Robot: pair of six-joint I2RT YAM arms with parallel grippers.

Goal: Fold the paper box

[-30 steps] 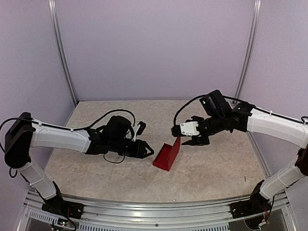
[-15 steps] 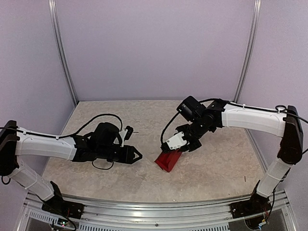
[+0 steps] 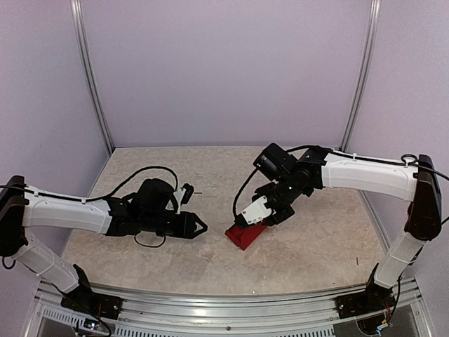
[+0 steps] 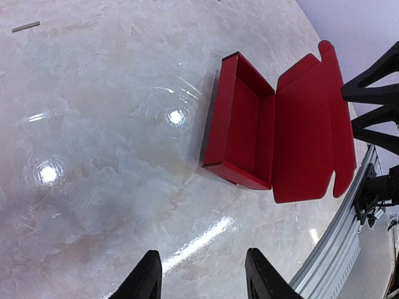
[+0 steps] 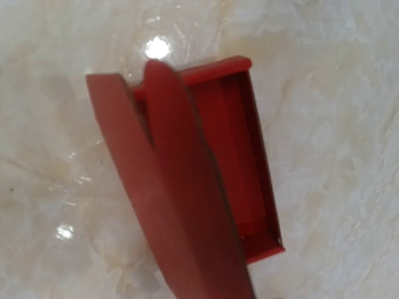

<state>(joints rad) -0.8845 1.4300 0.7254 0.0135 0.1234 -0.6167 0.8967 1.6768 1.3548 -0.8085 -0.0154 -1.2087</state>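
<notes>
Fingers [image 4: 144, 280] of the left gripper [image 3: 202, 226] are standing parted with nothing between them, hovering low over the table [image 3: 316, 260] and pointing at the paper box [image 4: 240, 124] from its left, clearly apart from it. That arm is lying stretched out low and almost level, reaching in from the left edge. The right arm is arching in from the far right with its elbow raised, and the right gripper [image 3: 265, 220] is tipping down and leftward onto the box. Seen from the left wrist, the right gripper's two black fingers [image 4: 374, 81] are showing behind the raised lid [image 4: 308, 124], spread apart along the lid's outer edge and clasping nothing; whether they are touching the card cannot be told. The box is sitting on the table between the two grippers, its shallow tray open and its lid hinged up on the side toward the right arm. Compared with a second ago, the left gripper is sitting farther back from the box, the right gripper is now lower and angled steeply down where it was slanting down less steeply above the lid, and the lid is leaning lower over the tray.
</notes>
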